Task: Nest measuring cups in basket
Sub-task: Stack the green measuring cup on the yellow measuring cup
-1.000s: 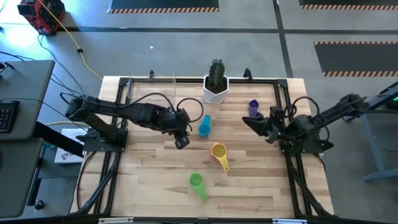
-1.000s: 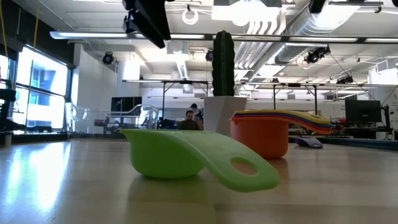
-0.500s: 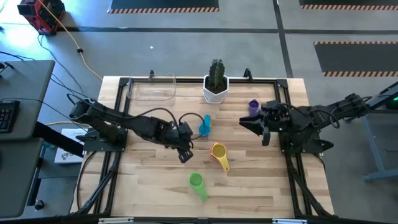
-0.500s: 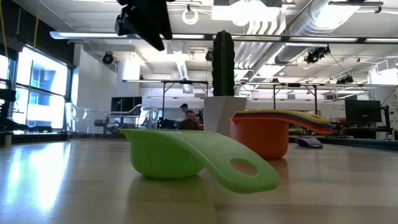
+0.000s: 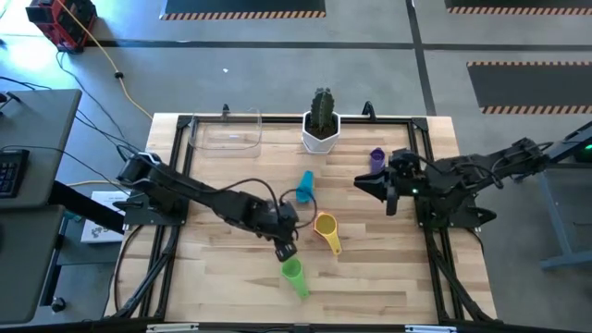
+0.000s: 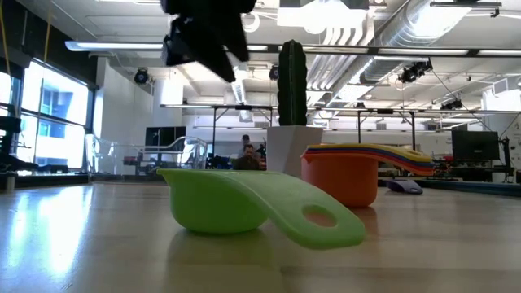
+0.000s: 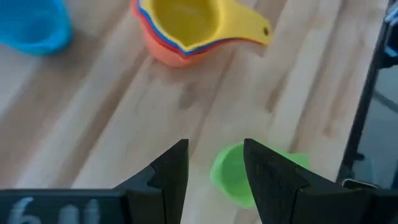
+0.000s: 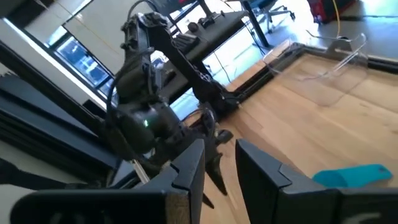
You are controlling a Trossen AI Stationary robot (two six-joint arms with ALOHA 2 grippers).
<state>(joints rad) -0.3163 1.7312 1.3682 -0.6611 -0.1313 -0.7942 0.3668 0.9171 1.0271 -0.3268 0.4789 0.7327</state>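
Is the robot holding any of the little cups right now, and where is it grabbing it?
No, nothing is held. The left gripper hangs open above the green cup, not touching it. The right gripper is open in the air too, holding nothing.

Glossy plastic green cup (image 6: 244, 203) lies on a smooth, pale wooden table (image 5: 222, 287).

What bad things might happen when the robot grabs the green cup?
The green cup stands upright on its base, but the left gripper above it might push it away rather than catch it. The stacked cups sit close by and could get bumped. The basket is far off, so a dropped cup is possible.
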